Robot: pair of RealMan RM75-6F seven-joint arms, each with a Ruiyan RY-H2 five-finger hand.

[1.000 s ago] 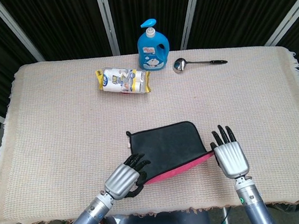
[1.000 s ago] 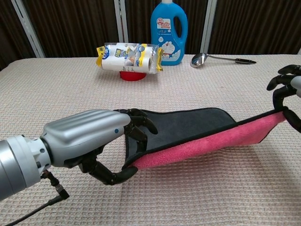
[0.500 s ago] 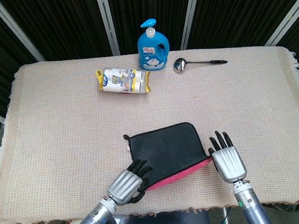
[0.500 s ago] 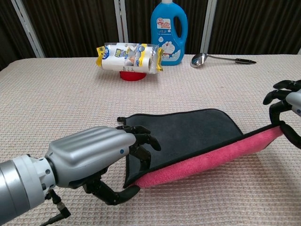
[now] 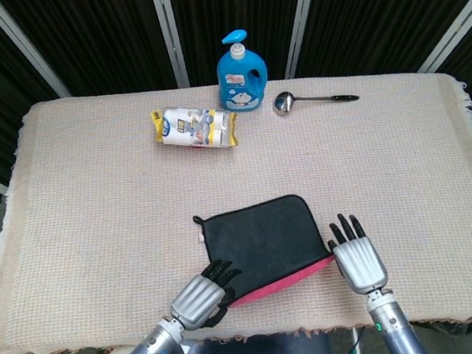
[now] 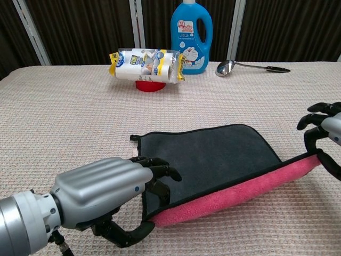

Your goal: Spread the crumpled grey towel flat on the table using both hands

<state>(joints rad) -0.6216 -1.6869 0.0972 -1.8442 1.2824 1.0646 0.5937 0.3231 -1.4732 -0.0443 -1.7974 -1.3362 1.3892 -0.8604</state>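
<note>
Chest view – both robot hands, left (image 6: 114, 194), right (image 6: 325, 140), grip towel (image 6: 213, 160)

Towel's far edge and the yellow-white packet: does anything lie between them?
No. In the head view only bare table cloth separates the towel from the packet.

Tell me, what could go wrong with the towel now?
The near edge of the towel is turned up pink, lifted by the left hand and right hand; let go, it might flop back folded. Both hands are near the table edge, so more pulling could drag the towel off.
</note>
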